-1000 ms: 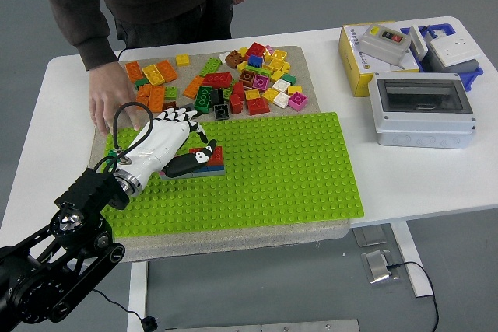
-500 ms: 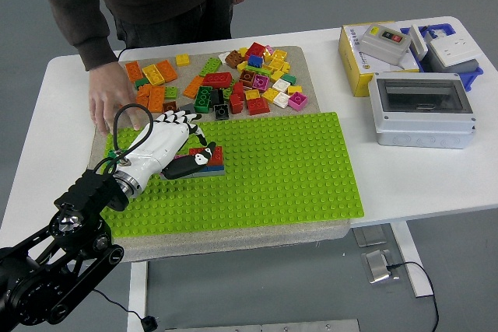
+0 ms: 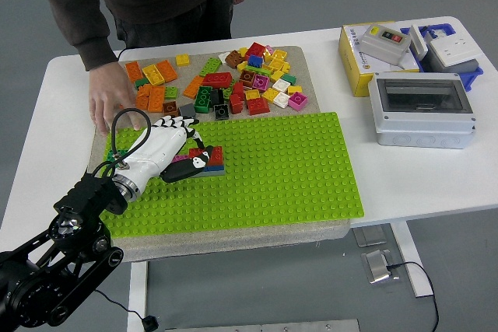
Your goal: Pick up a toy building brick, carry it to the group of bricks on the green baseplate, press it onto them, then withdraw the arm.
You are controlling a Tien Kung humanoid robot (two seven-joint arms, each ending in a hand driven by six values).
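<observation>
A small stack of bricks (image 3: 214, 157), red on top with blue and grey beneath, sits on the green baseplate (image 3: 288, 169) near its left end. My left hand (image 3: 189, 145), white with black fingertips, lies over the baseplate just left of the stack. Its fingers (image 3: 180, 122) are spread and hold nothing. The thumb (image 3: 187, 169) lies against the stack's left side. A pile of loose coloured bricks (image 3: 233, 83) lies on the grey mat behind the baseplate. My right arm is out of view.
A person stands at the far side with one hand (image 3: 113, 103) flat on the mat's left end, close to my fingers. A grey enclosure with a clear lid (image 3: 424, 110), a yellow box (image 3: 366, 60) and blue trays (image 3: 451, 52) stand at the right.
My left hand has drawn back slightly to the left and toward me, away from the stack. The stack and the person's hand have not moved.
</observation>
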